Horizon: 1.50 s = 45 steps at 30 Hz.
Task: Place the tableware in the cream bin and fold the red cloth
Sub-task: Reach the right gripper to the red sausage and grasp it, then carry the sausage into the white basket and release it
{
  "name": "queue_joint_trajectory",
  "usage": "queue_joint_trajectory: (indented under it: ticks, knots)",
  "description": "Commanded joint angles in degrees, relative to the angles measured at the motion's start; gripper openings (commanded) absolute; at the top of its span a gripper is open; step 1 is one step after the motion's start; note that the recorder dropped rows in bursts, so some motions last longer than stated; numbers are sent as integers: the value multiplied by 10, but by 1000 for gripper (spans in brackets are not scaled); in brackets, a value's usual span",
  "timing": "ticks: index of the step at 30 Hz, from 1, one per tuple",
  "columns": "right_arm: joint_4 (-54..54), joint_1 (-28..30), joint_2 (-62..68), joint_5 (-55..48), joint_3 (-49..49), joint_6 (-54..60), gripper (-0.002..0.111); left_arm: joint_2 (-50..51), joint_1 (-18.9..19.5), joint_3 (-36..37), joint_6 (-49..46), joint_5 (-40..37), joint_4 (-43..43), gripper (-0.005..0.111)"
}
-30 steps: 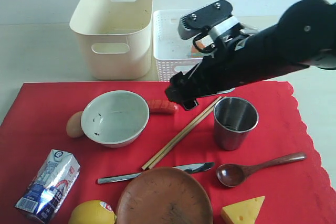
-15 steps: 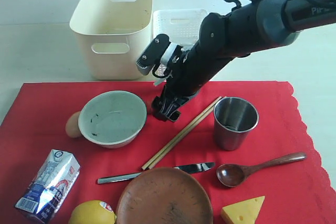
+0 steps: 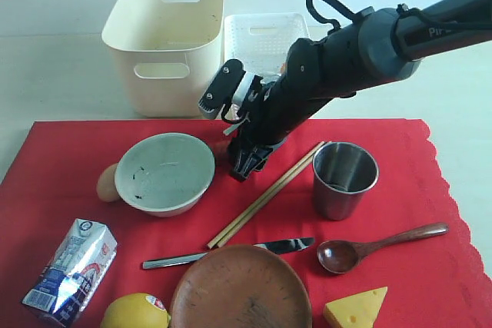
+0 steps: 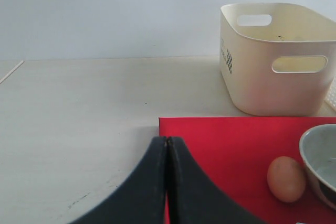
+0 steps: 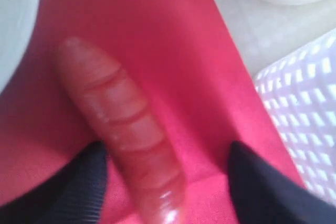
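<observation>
The red cloth (image 3: 69, 159) carries the white speckled bowl (image 3: 165, 172), wooden chopsticks (image 3: 269, 193), steel cup (image 3: 345, 179), metal knife (image 3: 231, 253), dark wooden spoon (image 3: 377, 243) and brown plate (image 3: 241, 287). The cream bin (image 3: 165, 44) stands behind the cloth. My right gripper (image 3: 244, 163) is down at the cloth between bowl and chopsticks. In the right wrist view it (image 5: 168, 182) is open, its fingers (image 5: 84, 182) on either side of a sausage (image 5: 123, 129). My left gripper (image 4: 167, 140) is shut and empty over the cloth's edge (image 4: 226, 150); the exterior view does not show it.
A white lattice basket (image 3: 265, 40) stands right of the cream bin. An egg (image 3: 108, 183) touches the bowl's left side. A milk carton (image 3: 69, 270), lemon (image 3: 136, 313) and cheese wedge (image 3: 356, 309) lie along the front of the cloth.
My right arm has swung down from over the lattice basket to the cloth beside the bowl, and now covers the sausage in the exterior view. The bowl has shifted slightly to the left; the other tableware has not moved.
</observation>
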<state>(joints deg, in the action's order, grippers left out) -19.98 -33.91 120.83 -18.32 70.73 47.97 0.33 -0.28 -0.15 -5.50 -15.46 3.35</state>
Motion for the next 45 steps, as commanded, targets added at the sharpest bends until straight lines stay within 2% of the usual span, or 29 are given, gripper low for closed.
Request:
queue_joint_trajectory:
  ticks: [1, 5, 6, 14, 25, 31, 40, 45]
  knots:
    - [6, 0, 3, -7, 1, 9, 28, -3, -3, 1, -1, 3, -2, 0]
    - [6, 0, -21, -33, 1, -6, 1, -3, -3, 1, -1, 3, -2, 0]
    - [6, 0, -30, -39, 1, -18, 0, -3, -3, 1, -1, 3, -2, 0]
    - [13, 0, -117, -80, 0, -34, 0, -3, -3, 1, -1, 3, -2, 0]
    - [160, 0, -190, -82, 0, -204, 0, -3, -3, 1, -1, 3, -2, 0]
    - [246, 11, -192, -47, 0, -337, 0, -3, -3, 1, -1, 3, -2, 0]
    - [247, 70, -138, 70, 0, -480, 0, -3, -3, 1, -1, 3, -2, 0]
    - [247, 74, -88, 144, 0, -497, 0, -3, -3, 1, -1, 3, -2, 0]
